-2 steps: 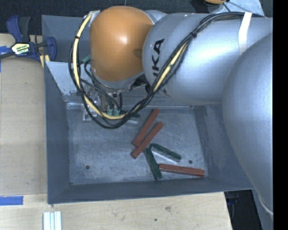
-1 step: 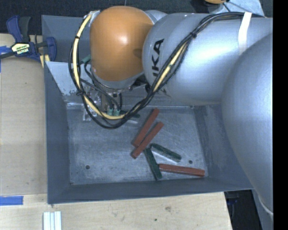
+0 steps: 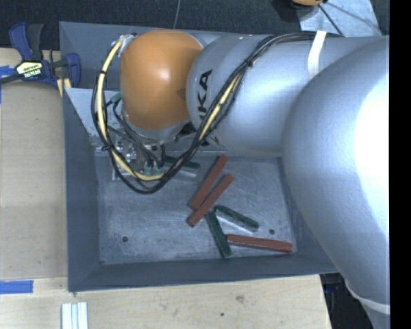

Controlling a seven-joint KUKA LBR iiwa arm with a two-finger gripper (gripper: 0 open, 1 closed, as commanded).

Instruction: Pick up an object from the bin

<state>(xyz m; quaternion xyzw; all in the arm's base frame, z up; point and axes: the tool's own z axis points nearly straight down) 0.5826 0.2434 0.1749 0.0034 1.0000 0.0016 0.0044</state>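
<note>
The big silver arm (image 3: pixel 315 129) came in from the right, its thick links lying almost level and narrowing toward the left. At its end the wrist turned downward under a rounded orange cover (image 3: pixel 157 77). Yellow and black cables (image 3: pixel 101 108) ran along the arm, looped around the left of the cover and hung in a bight below it. The gripper (image 3: pixel 140 160) pointed down beneath the cover, mostly hidden by it and by the cables.

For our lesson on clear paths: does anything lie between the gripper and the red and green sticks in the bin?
The hanging loop of cables does. The gripper sits near the upper left corner of the bin; the red sticks and green sticks lie to its lower right, the cable loop between.
</note>
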